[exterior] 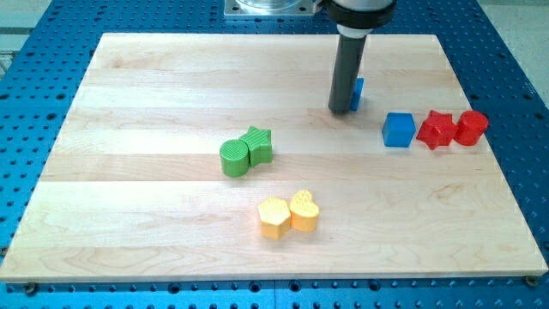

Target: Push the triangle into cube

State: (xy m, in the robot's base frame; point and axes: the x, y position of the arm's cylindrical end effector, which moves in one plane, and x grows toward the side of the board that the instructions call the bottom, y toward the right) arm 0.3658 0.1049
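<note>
Your tip (340,110) has no jaws to judge; it touches the blue triangle (358,93), mostly hidden behind the rod, near the board's top edge. The blue cube (398,130) sits nearby toward the right edge.

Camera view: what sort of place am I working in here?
Probably a lab test bench: a pale wooden board lies on a blue perforated metal table, with small coloured plastic blocks such as the blue cube scattered for pushing.

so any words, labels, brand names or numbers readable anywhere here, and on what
None: no readable text, number or sign shows anywhere.
The wooden board is plain.
The blue cube, the blue block behind my tip, and the red, green and yellow blocks carry no markings.
The blue perforated table shows only holes.
</note>
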